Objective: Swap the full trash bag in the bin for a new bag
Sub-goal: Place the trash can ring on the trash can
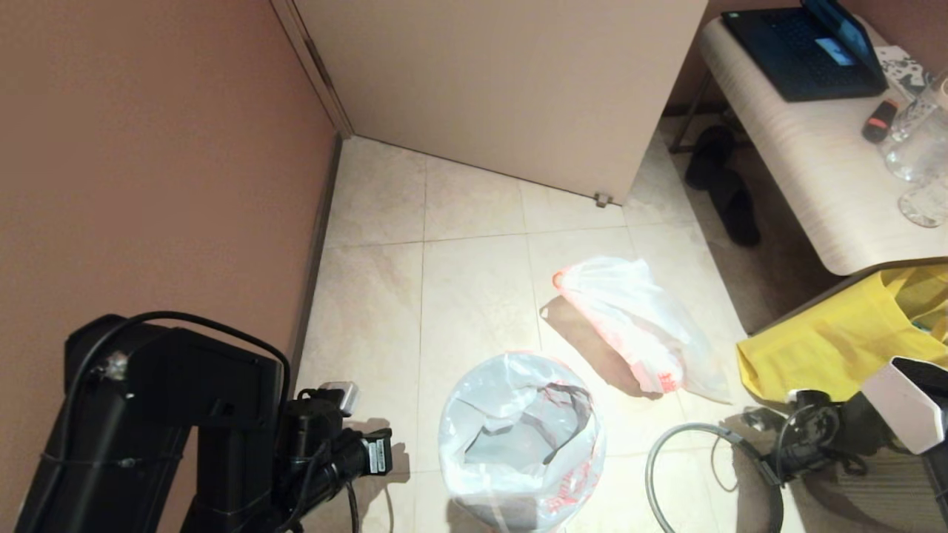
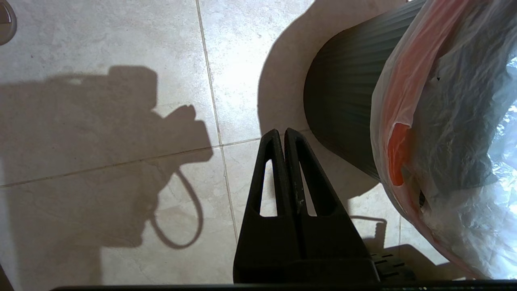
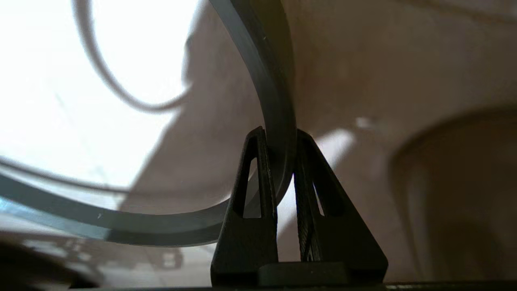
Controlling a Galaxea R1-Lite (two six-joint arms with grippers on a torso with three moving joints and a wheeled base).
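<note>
The left arm sits low at about 8 o'clock in the head view, folded, with its wrist reaching toward the centre. The left gripper (image 2: 284, 135) points down at the floor, its two black fingers pressed together with nothing between them. The right arm enters at about 4 o'clock, its wrist low near the floor. The right gripper (image 3: 278, 135) has its fingers (image 3: 252, 178) clamped on the grey hoop (image 3: 274, 101).

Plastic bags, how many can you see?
2. One bag lines the black bin at the bottom of the head view; another bag lies on the floor beyond it. None else shows.
</note>
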